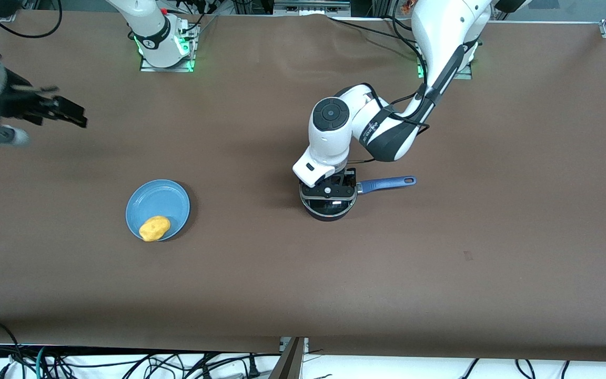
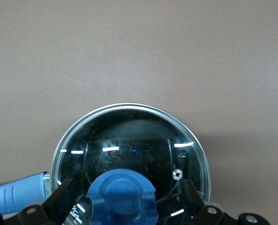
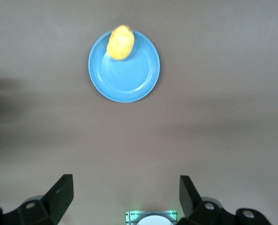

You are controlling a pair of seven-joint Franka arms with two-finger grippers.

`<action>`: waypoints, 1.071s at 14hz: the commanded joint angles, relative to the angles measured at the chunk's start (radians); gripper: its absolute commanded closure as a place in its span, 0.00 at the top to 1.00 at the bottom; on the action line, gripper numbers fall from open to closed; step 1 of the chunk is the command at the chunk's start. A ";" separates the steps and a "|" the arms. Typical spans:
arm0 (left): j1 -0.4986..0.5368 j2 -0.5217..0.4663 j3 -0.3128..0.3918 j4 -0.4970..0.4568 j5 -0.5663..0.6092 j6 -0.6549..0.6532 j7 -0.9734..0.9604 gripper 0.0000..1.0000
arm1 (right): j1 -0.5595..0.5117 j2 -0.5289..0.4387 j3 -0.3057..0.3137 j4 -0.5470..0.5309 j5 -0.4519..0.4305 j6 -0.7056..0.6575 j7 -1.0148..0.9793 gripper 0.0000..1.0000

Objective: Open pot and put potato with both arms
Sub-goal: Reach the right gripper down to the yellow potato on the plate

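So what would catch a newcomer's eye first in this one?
The left pincer sits right over the pot, fingers open either side of the lid's blue knob. The potato lies on the blue plate toward the right arm's end, where the right pincer is moving, open.

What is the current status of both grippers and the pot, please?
Left gripper open, fingers astride the lid knob, pot still lidded. Right gripper open, up over bare table. Potato on blue plate. Nothing in the way.
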 commanded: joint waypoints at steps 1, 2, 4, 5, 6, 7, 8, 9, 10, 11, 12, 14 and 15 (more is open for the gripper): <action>0.005 -0.012 -0.007 -0.020 0.033 -0.002 0.019 1.00 | 0.019 0.095 -0.001 0.045 0.000 -0.020 0.006 1.00; 0.005 -0.012 -0.007 -0.021 0.033 -0.002 0.028 1.00 | 0.027 0.103 0.001 0.045 0.000 -0.020 0.007 1.00; 0.005 -0.012 -0.007 -0.029 0.033 0.001 0.029 1.00 | 0.027 0.144 -0.002 0.045 0.006 -0.003 0.009 1.00; 0.005 -0.012 -0.007 -0.029 0.033 0.001 0.029 1.00 | 0.024 0.180 -0.002 0.047 0.009 0.008 0.000 1.00; 0.007 -0.012 -0.007 -0.029 0.033 0.001 0.029 0.93 | 0.024 0.210 -0.002 0.057 0.006 0.012 0.001 1.00; 0.007 -0.012 -0.007 -0.029 0.033 0.001 0.030 0.85 | 0.026 0.232 -0.002 0.079 0.005 0.038 0.009 1.00; 0.007 -0.012 -0.007 -0.029 0.033 0.001 0.030 0.78 | 0.026 0.246 -0.002 0.081 0.000 0.070 0.009 1.00; 0.007 -0.012 -0.007 -0.029 0.033 0.000 0.036 0.69 | 0.027 0.287 -0.002 0.081 -0.003 0.116 0.007 1.00; 0.009 -0.014 -0.007 -0.029 0.033 0.000 0.036 0.65 | 0.024 0.316 -0.005 0.085 -0.002 0.144 -0.002 1.00; 0.009 -0.014 -0.007 -0.027 0.033 -0.002 0.036 0.58 | 0.021 0.330 -0.006 0.094 -0.002 0.185 -0.006 1.00; 0.009 -0.015 -0.007 -0.029 0.033 -0.002 0.038 0.58 | 0.029 0.347 -0.006 0.094 -0.018 0.248 -0.007 1.00; 0.012 -0.018 -0.008 -0.029 0.031 -0.005 0.036 0.50 | 0.024 0.397 -0.006 0.096 -0.043 0.358 -0.007 1.00; 0.012 -0.020 -0.008 -0.027 0.031 -0.008 0.036 0.50 | 0.020 0.427 -0.007 0.096 -0.043 0.421 -0.007 1.00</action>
